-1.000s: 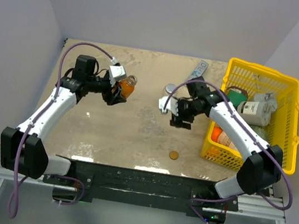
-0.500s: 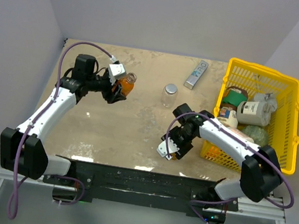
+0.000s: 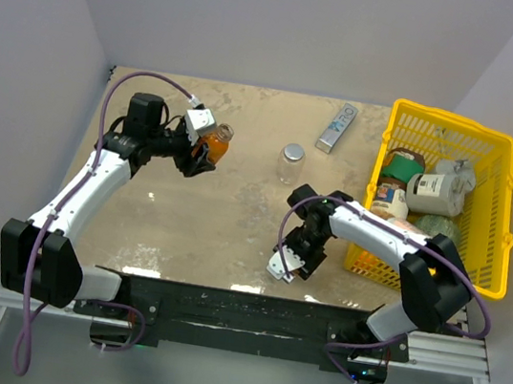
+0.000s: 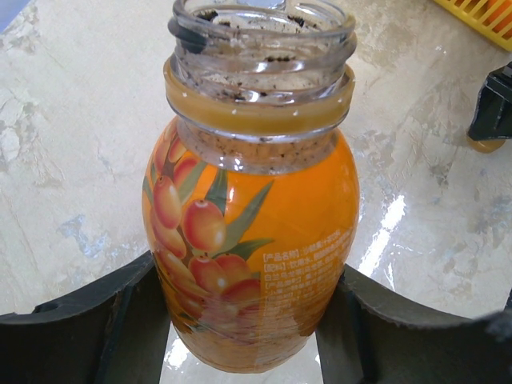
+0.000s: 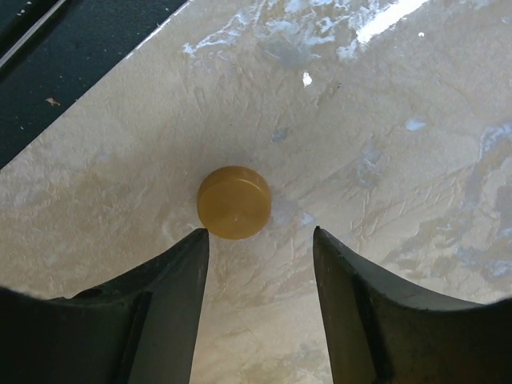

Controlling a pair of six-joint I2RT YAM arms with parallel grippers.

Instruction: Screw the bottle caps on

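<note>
bottles: 2, one orange bottle [image 3: 215, 144] at 10 o'clock of the counter [image 3: 224, 216], one clear bottle [image 3: 291, 162] at 12 o'clock | caps in view: 2, brownish-orange cap [image 5: 234, 202], silver cap on the clear bottle | grey bar [image 3: 337, 128]: 1 | yellow basket [image 3: 453, 119]: 1, at 3 o'clock | containers [image 3: 435, 192] in it: at least 4, exact number not sure | pincers: 2, left pincer [image 3: 202, 155], right pincer [image 5: 260, 240]

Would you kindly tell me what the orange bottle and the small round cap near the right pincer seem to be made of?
The orange bottle is probably glass: its bare threaded neck is clear, and a glossy printed label covers the body. The cap is a smooth, dull brownish-yellow disc, either painted metal or plastic; the look leaves it open.
</note>
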